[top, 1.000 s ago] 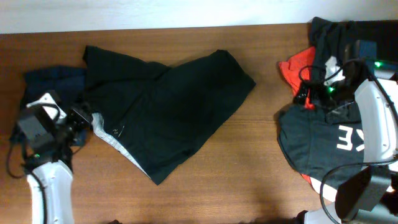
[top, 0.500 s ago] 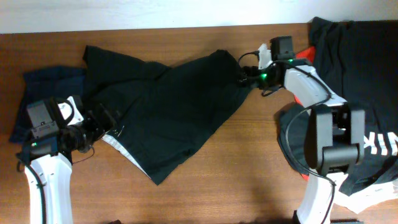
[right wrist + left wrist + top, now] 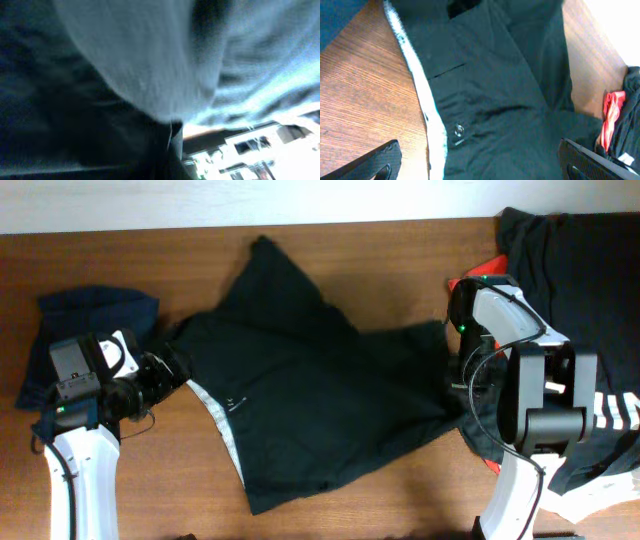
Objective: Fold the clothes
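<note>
The shorts (image 3: 320,395) lie spread at the centre of the tabletop (image 3: 400,490). Their long axis runs left to right, with the whitish waistband (image 3: 215,408) at the left end. The left tool (image 3: 178,366) sits just beside the waistband's upper end, fingers wide apart and holding nothing; this arm is nearer that edge. The right tool (image 3: 457,368) is at the right hem. Fabric fills its wrist view, and it is shut, but any hold cannot be determined.

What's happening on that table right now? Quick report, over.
Left gripper open over waistband of black shorts. Right gripper buried in cloth at their far edge, grip unclear. Nothing lying on the shorts.
</note>
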`<move>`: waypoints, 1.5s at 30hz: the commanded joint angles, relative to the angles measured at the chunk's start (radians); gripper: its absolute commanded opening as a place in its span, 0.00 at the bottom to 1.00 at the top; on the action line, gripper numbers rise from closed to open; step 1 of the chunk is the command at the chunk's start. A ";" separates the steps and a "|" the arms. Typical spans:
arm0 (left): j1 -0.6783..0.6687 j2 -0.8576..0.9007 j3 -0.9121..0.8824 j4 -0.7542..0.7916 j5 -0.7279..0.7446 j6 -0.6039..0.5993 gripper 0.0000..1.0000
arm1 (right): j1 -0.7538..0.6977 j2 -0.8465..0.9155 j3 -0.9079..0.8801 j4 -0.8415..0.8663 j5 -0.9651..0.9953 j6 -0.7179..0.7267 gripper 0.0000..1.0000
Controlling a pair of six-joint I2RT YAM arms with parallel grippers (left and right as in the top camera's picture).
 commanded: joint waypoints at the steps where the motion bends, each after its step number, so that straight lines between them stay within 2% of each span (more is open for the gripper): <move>1: -0.004 -0.004 0.001 0.004 -0.007 0.016 0.99 | 0.012 -0.057 -0.003 -0.044 0.056 0.010 0.07; 6: -0.004 -0.004 0.001 0.035 -0.007 0.016 0.99 | 0.012 -0.209 -0.003 -0.105 0.048 0.008 0.09; 8: -0.004 -0.004 0.001 0.058 -0.007 0.016 0.99 | 0.023 -0.254 -0.026 -0.119 0.017 -0.030 0.12; 12: -0.004 -0.004 0.001 0.079 -0.007 0.016 0.99 | 0.043 -0.288 -0.100 -0.084 0.054 0.013 0.20; 15: -0.004 -0.004 0.001 0.075 -0.006 0.016 0.99 | 0.043 -0.288 -0.014 -0.063 0.061 0.009 0.21; 17: -0.004 -0.004 0.001 0.075 -0.006 0.016 0.99 | 0.044 -0.288 0.149 -0.044 0.060 -0.026 0.22; 18: -0.004 -0.004 0.001 0.075 -0.006 0.016 0.99 | 0.046 -0.288 0.238 -0.013 0.047 -0.055 0.28; 19: -0.004 -0.004 0.001 0.076 -0.007 0.016 0.99 | 0.046 -0.288 0.307 0.039 0.002 -0.078 0.59; 20: -0.004 0.002 0.001 0.076 -0.007 0.016 0.99 | 0.046 -0.288 0.375 0.143 -0.126 -0.162 0.69; 22: -0.011 0.024 0.000 0.075 -0.007 0.016 0.99 | 0.051 -0.288 0.393 0.304 -0.346 -0.306 0.74; 23: -0.024 0.043 0.000 0.075 -0.006 0.016 0.99 | 0.063 -0.277 0.393 0.363 -0.397 -0.335 0.74; 28: -0.102 0.158 0.000 0.092 -0.008 0.016 0.99 | 0.168 -0.148 0.393 0.583 -0.405 -0.363 0.82; 35: -0.180 0.359 0.000 0.209 -0.048 0.016 0.99 | 0.275 0.127 0.393 0.821 -0.424 -0.362 0.82; 40: -0.217 0.453 0.000 0.259 -0.049 0.016 0.99 | 0.313 0.216 0.393 0.854 -0.491 -0.359 0.79; 42: -0.228 0.481 0.000 0.289 -0.049 0.016 0.99 | 0.325 0.233 0.386 0.848 -0.491 -0.359 0.66; 45: -0.233 0.490 0.000 0.301 -0.049 0.016 0.99 | 0.332 0.237 0.367 0.843 -0.491 -0.359 0.34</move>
